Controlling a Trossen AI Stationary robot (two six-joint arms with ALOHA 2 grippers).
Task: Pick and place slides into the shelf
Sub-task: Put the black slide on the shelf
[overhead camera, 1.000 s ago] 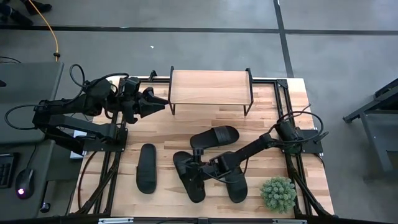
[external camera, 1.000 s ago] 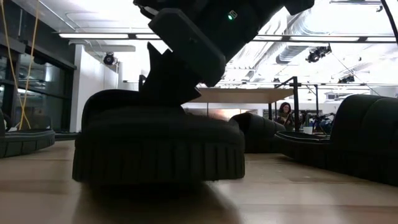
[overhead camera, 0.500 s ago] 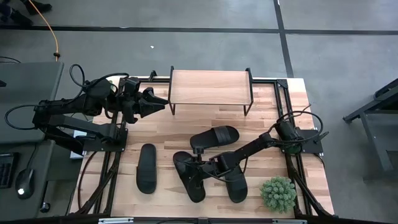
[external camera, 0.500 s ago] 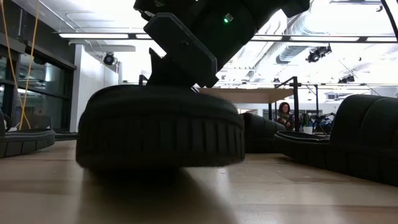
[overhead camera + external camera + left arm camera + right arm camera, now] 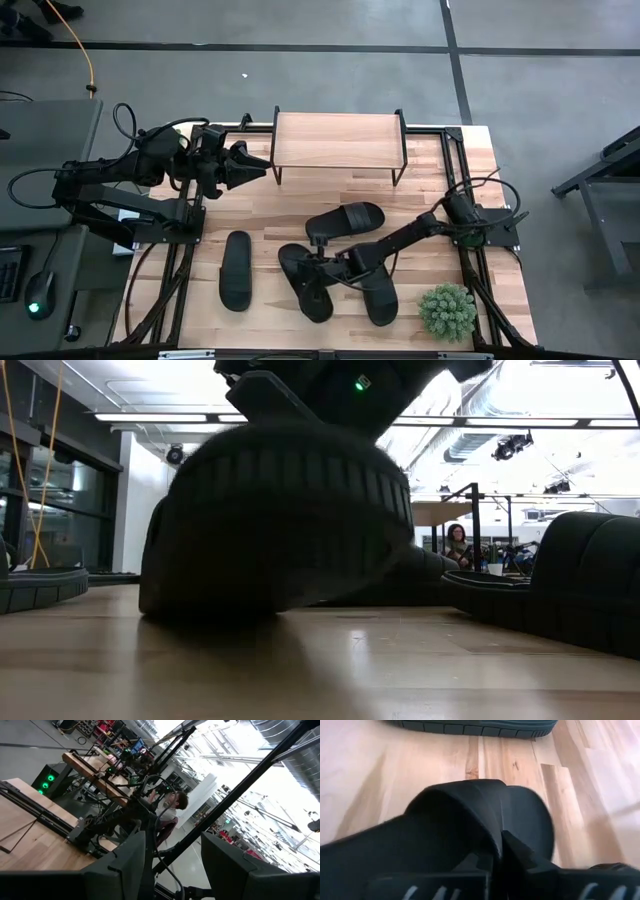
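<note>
The right pincer point(image 5: 322, 268) is clamped on the strap of a slide point(image 5: 305, 283) in front of the shelf point(image 5: 338, 139), the slide's long axis running diagonally, one end tipped off the bench point(image 5: 270, 205) in the low view. Two more slides lie just beside it: one point(image 5: 346, 220) toward the shelf, one point(image 5: 375, 290) toward a small plant point(image 5: 447, 311). A fourth point(image 5: 236, 270) lies apart, lengthwise. The left pincer point(image 5: 255, 165), partly parted, holds nothing beside the shelf.

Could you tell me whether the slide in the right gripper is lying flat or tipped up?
Tipped up: in the low view the gripped slide has one end raised off the table, right gripper shut on its strap.
</note>
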